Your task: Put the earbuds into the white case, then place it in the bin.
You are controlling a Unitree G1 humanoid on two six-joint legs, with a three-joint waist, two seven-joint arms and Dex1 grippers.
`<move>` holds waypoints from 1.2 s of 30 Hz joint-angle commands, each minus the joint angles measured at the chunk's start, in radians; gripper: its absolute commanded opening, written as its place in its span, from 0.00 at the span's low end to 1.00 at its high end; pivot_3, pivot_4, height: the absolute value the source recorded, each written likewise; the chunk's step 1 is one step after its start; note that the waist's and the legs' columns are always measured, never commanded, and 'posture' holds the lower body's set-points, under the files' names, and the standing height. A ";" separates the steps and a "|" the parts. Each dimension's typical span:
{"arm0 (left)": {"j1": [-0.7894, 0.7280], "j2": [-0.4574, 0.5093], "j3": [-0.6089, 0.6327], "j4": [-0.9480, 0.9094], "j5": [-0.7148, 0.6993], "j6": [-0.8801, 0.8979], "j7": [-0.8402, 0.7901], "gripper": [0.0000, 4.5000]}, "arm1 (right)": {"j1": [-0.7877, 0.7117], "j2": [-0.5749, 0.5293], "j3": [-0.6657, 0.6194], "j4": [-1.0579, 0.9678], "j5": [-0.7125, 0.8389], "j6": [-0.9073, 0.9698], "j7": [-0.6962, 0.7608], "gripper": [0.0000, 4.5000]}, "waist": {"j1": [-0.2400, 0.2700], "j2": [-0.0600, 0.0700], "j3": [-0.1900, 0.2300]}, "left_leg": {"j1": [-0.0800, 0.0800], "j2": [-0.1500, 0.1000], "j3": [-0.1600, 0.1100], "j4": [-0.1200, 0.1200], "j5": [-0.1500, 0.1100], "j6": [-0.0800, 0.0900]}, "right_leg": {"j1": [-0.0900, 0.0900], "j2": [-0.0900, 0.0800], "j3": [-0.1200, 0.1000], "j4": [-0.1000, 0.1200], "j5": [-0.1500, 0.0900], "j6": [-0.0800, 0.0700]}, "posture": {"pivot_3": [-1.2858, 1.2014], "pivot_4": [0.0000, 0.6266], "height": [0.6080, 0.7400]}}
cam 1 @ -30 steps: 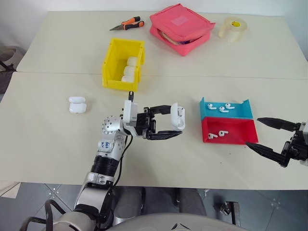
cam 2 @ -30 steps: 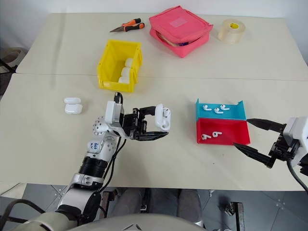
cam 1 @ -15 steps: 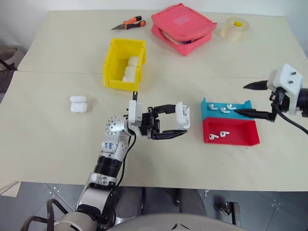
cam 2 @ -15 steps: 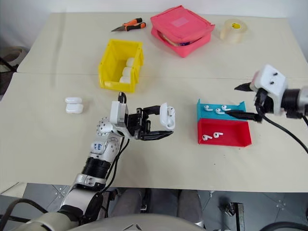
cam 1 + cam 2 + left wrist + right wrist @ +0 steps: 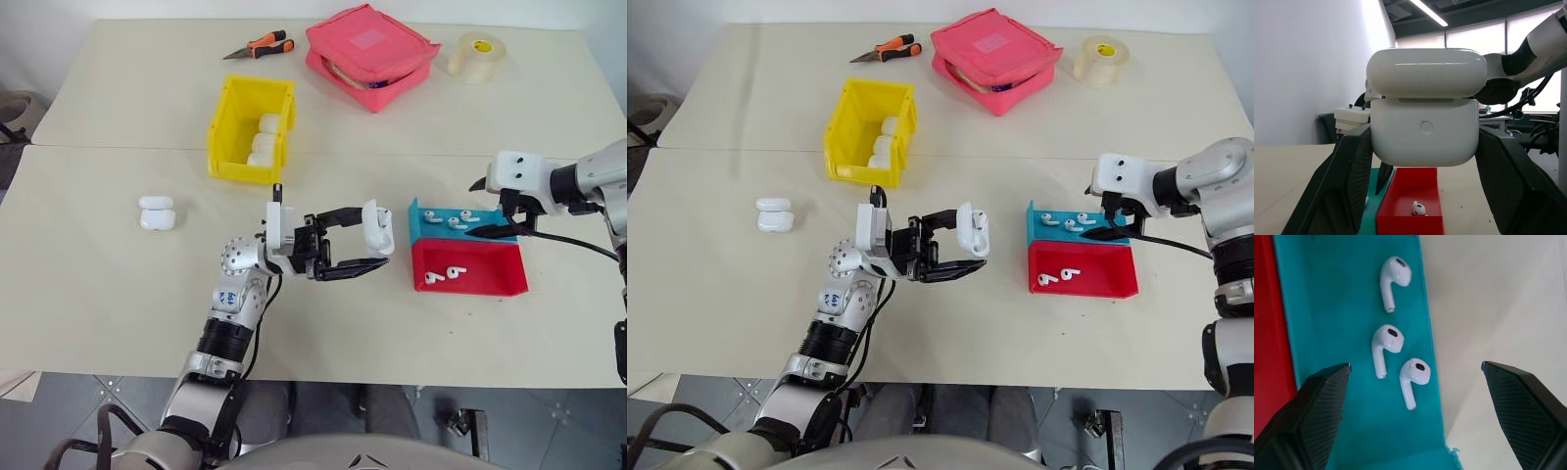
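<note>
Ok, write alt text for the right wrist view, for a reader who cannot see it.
Three white earbuds lie loose on the blue half of a tray, seen from above between the right gripper's two open black fingers. The tray's red half borders the blue on one side, and pale table lies on the other.

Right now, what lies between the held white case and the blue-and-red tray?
Only bare table lies between the white case and the blue-and-red tray, per the left eye view.
</note>
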 commanded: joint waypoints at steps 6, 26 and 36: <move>0.006 0.002 0.001 -0.039 -0.007 -0.013 0.017 0.62 | -0.052 0.028 0.007 0.127 -0.069 -0.087 0.040 0.54 | 0.000 0.000 0.000 | 0.000 0.000 0.000 0.000 0.000 0.000 | 0.000 0.000 0.000 0.000 0.000 0.000 | 0.52 0.24 1.00; 0.009 0.013 0.001 -0.058 -0.009 -0.006 0.035 0.62 | -0.079 0.062 0.000 0.235 -0.119 -0.147 0.027 0.47 | -0.008 0.000 0.000 | 0.000 0.000 0.000 0.001 0.000 0.000 | 0.001 0.000 0.000 0.001 0.000 0.000 | 0.52 0.24 1.00; 0.007 0.018 -0.002 -0.058 -0.014 -0.001 0.030 0.62 | -0.066 0.076 -0.013 0.225 -0.107 -0.169 0.024 0.33 | -0.022 0.000 0.000 | 0.001 0.001 0.000 0.001 0.000 -0.001 | 0.001 0.000 0.000 0.001 0.000 0.000 | 0.52 0.24 1.00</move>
